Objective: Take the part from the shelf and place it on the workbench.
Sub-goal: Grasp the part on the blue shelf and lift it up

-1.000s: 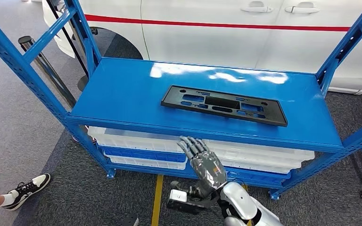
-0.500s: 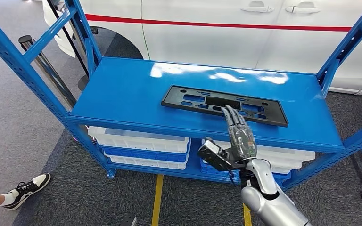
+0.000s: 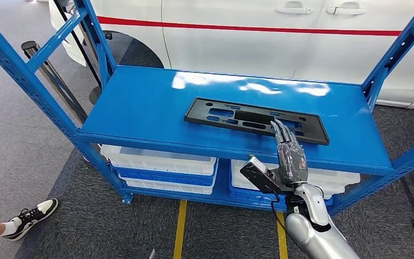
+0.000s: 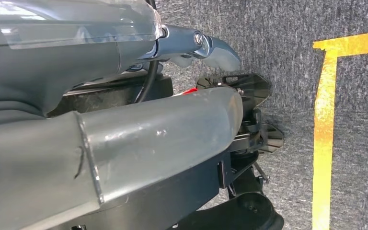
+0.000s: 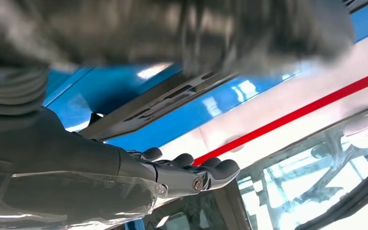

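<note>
A white car [image 3: 237,38] with a red stripe stands behind a blue steel shelf [image 3: 140,102], whose top deck carries the task's thing: a flat black part [image 3: 248,120], long and rectangular with cut-out slots, lying flat toward the front right of the deck and well clear of the uprights. Under the deck sit white bins [image 3: 161,162] stacked on a lower level, and the floor [image 3: 27,140] is grey carpet with a yellow line; a person's shoe [image 3: 32,213] shows at the near left. The right robot hand [image 3: 290,154] is raised in front of the shelf edge with its fingers straight and together, their tips over the near long edge of the part near its right half; it has hold of nothing, and whether the tips touch the plastic cannot be told. The right wrist view shows the part's edge on the blue deck beyond those extended fingers. The left robot hand hangs low by the robot's body, and its state cannot be told from the left wrist view. The step in hand looks like the reach for the pick, with the grasp not yet made. The next move likely calls for getting fingers under or around the thin edge, which a flat-lying plate makes awkward, perhaps by drawing it toward the deck's front lip first.
</note>
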You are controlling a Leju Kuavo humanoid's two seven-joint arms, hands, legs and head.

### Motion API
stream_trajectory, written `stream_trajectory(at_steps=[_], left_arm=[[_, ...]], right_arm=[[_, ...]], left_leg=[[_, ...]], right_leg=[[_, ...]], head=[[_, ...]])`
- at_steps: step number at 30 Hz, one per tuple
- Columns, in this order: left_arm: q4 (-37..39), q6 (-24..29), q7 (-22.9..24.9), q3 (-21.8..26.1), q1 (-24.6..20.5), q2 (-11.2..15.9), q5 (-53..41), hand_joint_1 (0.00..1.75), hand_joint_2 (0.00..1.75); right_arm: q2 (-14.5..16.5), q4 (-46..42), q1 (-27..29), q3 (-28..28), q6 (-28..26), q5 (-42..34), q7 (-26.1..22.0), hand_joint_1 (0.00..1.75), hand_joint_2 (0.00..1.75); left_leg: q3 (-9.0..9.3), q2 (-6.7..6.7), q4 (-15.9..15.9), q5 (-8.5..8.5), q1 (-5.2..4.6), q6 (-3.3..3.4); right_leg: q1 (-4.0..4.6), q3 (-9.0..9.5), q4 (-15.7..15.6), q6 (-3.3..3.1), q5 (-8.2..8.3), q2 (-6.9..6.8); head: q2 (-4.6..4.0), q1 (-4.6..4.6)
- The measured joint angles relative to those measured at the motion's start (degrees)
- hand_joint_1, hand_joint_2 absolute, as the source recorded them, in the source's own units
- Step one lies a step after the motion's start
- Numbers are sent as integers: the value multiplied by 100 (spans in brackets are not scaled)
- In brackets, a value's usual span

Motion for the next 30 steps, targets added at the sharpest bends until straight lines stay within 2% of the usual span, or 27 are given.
stream_trajectory(at_steps=[6, 10, 22, 30], left_arm=[[0, -36, 9, 0, 0, 2, 47, 0, 0], [0, -54, 13, 1, 0, 7, 83, 0, 0], [0, -149, 26, 35, 0, 33, 249, 0, 0], [0, -151, -2, 36, -2, 49, 325, 0, 0]], right_arm=[[13, -2, 21, 2, 90, 0, -24, 0, 175], [27, -2, 27, 2, 110, 0, -40, 0, 0], [48, -33, 56, 63, 164, -24, -139, 0, 0], [47, -480, 91, 269, 172, -22, -177, 0, 0]], left_leg=[[-1, 0, 0, 0, 0, 0], [-1, 0, 0, 0, 0, 0], [-1, -1, 0, 0, -1, 0], [-5, -1, 14, -1, -12, 1]], right_leg=[[-1, 1, 0, 0, 0, 0], [-1, 0, 0, 0, 0, 0], [-1, 0, 0, 0, 0, -1], [-12, -2, -6, 10, 6, 0]], head=[[0, 0], [0, 0], [0, 0], [0, 0]])
